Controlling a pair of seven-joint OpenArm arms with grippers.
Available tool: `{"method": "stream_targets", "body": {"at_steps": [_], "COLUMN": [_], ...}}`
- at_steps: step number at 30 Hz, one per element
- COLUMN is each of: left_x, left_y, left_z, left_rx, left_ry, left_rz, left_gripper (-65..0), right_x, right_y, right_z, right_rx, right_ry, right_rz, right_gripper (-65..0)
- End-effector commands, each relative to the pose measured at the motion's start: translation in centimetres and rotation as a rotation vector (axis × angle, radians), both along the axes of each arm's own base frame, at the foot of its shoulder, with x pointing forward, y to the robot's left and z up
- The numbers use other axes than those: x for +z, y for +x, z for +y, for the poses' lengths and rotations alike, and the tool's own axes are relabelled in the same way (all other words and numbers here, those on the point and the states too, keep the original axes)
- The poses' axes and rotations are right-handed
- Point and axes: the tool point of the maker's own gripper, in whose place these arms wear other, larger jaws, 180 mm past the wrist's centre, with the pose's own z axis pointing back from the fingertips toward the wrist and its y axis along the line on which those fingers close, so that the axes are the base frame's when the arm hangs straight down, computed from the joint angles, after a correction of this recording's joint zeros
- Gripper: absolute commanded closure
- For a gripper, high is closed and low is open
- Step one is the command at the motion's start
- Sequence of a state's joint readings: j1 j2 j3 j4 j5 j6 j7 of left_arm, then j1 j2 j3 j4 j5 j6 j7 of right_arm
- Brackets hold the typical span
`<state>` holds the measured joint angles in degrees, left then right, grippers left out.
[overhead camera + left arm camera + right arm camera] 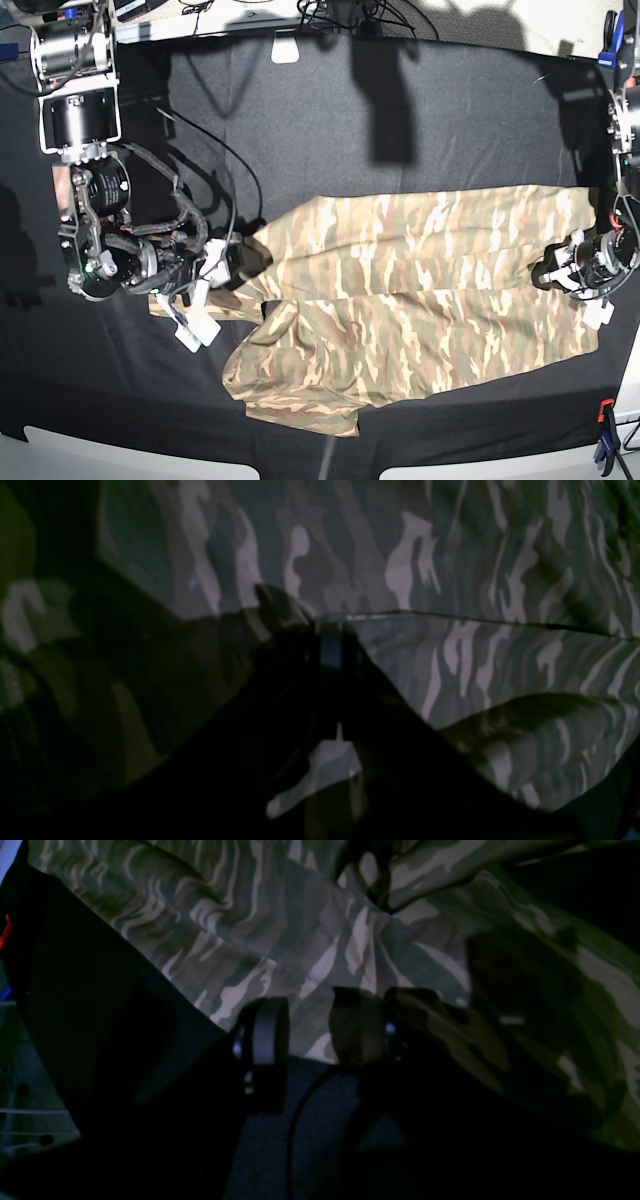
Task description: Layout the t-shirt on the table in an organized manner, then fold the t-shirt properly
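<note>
The camouflage t-shirt (420, 290) lies crumpled and partly spread across the middle and right of the black table (400, 130). One end is bunched toward the front left. My left gripper (556, 272) sits at the shirt's right edge. In the left wrist view its jaws (331, 647) are together on a fold of the shirt (450, 555). My right gripper (222, 266) is at the shirt's left edge. In the right wrist view its fingers (265, 1040) stand apart, with the shirt's hem (310, 1030) lying between them. Cloth lies below the right-hand finger.
A red and blue clamp (603, 425) stands at the table's front right corner, and a blue one (607, 40) at the back right. Cables (215, 160) trail over the table behind my right arm. A white tag (285, 48) lies at the back edge.
</note>
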<state>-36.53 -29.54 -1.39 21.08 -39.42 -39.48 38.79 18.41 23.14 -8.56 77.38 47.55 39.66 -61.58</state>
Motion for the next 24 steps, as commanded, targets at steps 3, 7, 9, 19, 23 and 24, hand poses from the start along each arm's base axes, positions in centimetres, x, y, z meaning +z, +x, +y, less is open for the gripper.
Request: {"method": "stream_targets", "body": {"at_steps": [3, 7, 9, 19, 23, 24], "left_x": [2.2, 2.2, 2.2, 2.1, 2.1, 2.2], "left_y": [1.7, 1.7, 1.7, 1.7, 1.7, 1.8], "left_z": [0.9, 0.9, 0.9, 0.7, 0.7, 0.7], "left_rx": [0.014, 0.015, 0.015, 0.013, 0.013, 0.015], "left_ry": [0.002, 0.002, 0.002, 0.000, -0.001, -0.001], "left_rz": [-0.067, -0.067, -0.067, -0.067, -0.068, -0.070], "left_gripper": [0.0, 0.0, 0.0, 0.0, 0.0, 0.0], "right_x": [2.2, 2.0, 2.1, 3.4, 1.8, 1.1], "right_y": [2.1, 3.4, 3.9, 11.9, 13.7, 13.8], "right_z": [-0.4, -1.5, -2.0, -9.6, -9.8, -9.6], "right_rx": [-0.022, -0.050, -0.055, -0.606, -0.645, -0.632], "right_ry": [0.002, -0.078, -0.115, -0.196, -0.162, -0.182], "right_rz": [-0.112, -0.189, -0.213, -0.209, -0.100, -0.068], "right_gripper": [-23.1, -23.1, -23.1, -23.0, -23.0, -23.0]}}
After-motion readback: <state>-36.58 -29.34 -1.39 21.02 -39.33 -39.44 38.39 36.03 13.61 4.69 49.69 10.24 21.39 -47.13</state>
